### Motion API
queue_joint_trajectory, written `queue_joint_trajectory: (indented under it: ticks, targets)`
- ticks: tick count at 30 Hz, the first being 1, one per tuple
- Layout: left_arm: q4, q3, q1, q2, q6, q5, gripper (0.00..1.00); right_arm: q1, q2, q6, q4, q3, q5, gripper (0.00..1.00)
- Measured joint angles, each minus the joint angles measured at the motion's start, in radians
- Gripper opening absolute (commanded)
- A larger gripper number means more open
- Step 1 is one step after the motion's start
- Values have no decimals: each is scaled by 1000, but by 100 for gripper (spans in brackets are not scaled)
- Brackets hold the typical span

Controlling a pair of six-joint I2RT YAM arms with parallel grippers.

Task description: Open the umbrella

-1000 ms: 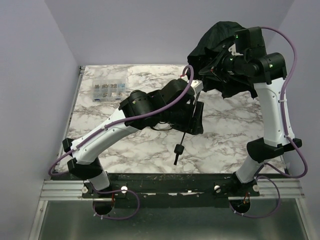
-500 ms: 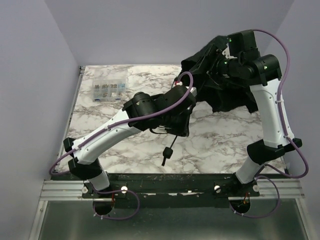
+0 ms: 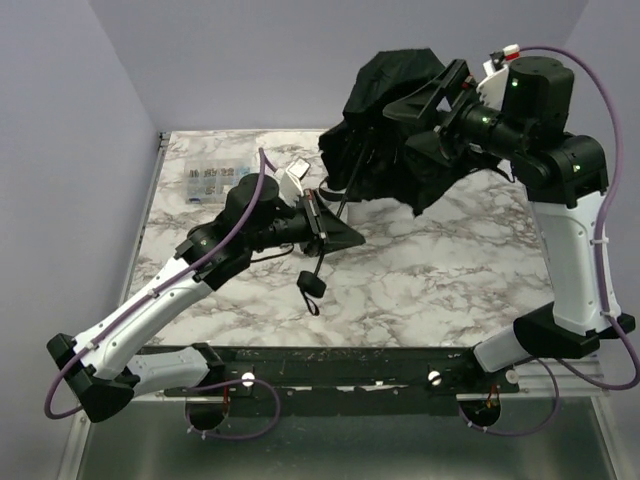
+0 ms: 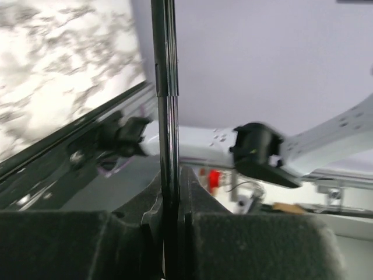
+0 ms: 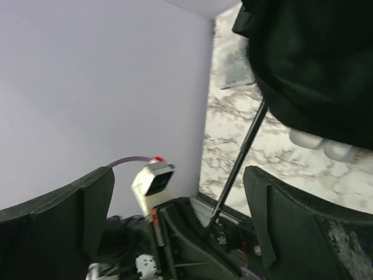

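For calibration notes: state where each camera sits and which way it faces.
Top external: above, behind the bases, looking down on the marble table; both arms show, left gripper shut on the thin black umbrella shaft, right gripper open by the black fabric canopy.
Left wrist: looks across the shaft toward the table's near rail; shut fingers show.
Right wrist: looks past the canopy toward the table; open fingers show.
Shared: all three show the shaft.

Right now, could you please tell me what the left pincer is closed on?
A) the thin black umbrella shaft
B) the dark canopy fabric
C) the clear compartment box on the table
A: in the left wrist view the left pincer is shut tight on the umbrella shaft, which runs straight up from between its pads.
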Motion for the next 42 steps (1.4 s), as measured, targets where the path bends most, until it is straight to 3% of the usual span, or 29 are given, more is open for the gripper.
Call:
queue_joint_trajectory:
  ticks: [3, 6, 10, 16, 21, 28, 36, 42]
  targets:
    - [401, -236, 37, -68, -210, 28, 0, 0, -69, 54, 117, -72, -6, 100]
    - [701, -373, 46, -52, -381, 27, 0, 0, -137, 111, 229, -175, -2, 100]
    - [848, -350, 48, 10, -502, 38, 0, 0, -169, 173, 301, -244, 21, 89]
    - [1081, -308, 47, 15, -566, 54, 0, 0, -139, 203, 325, -242, 50, 83]
    - [1157, -291, 41, 19, -582, 67, 0, 0, -119, 208, 326, -238, 101, 77]
    - [1158, -282, 33, 33, -584, 79, 0, 0, -119, 224, 417, -276, 160, 71]
    - [1159, -280, 17, 53, -584, 95, 0, 7, -119, 239, 500, -333, 298, 54]
    - [1158, -254, 14, 81, -583, 110, 0, 13, -84, 237, 522, -311, 367, 50]
